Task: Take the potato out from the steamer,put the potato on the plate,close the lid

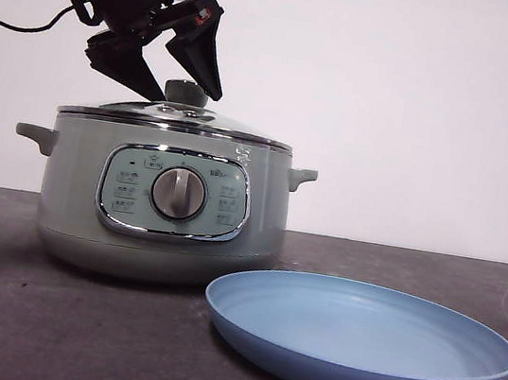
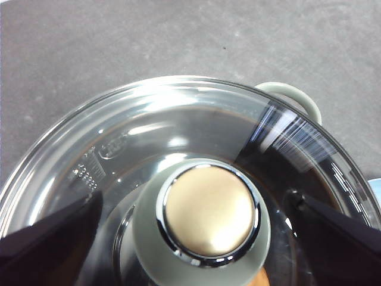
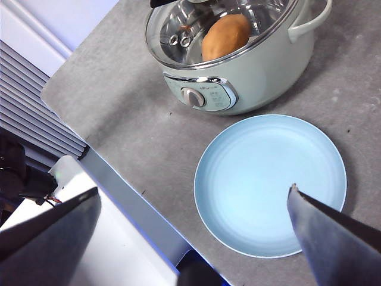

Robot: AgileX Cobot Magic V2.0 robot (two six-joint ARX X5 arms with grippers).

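Lid (image 1: pixel 177 117) removal is the step in hand, judging by the layout: lid seated on the steamer (image 1: pixel 165 198), potato (image 3: pixel 225 36) inside, visible through the glass in the right wrist view. Plate (image 1: pixel 361 336) is bare.

Left gripper (image 1: pixel 184 94) hangs over the lid, fingers (image 1: pixel 203 53) spread wide and holding nothing. The knob (image 2: pixel 208 217) sits between them in the left wrist view, a clear gap on each side, roughly centred. From the front, the fingertips are already down beside the knob, one at its base, the other near its lower half.

To do it well, I'd say:
- keep the fingers level with the green neck under the chrome cap, not the cap itself, which looks slick
- keep the knob centred so both fingers meet it together; a one-sided hit could skid the lid on the rim
- clamp, then lift vertically until the lid's rim clears the pot before moving sideways
- set the lid on bare desk away from the plate, which lies just off the steamer's base toward the desk's front edge

Right gripper (image 3: pixel 193 205) waits high over the desk's front edge above the plate, fingers parted and empty, well clear of the pot.

Potato lies against the pot's wall, off to one side of the knob. Which side relative to the left fingers, I can't tell.
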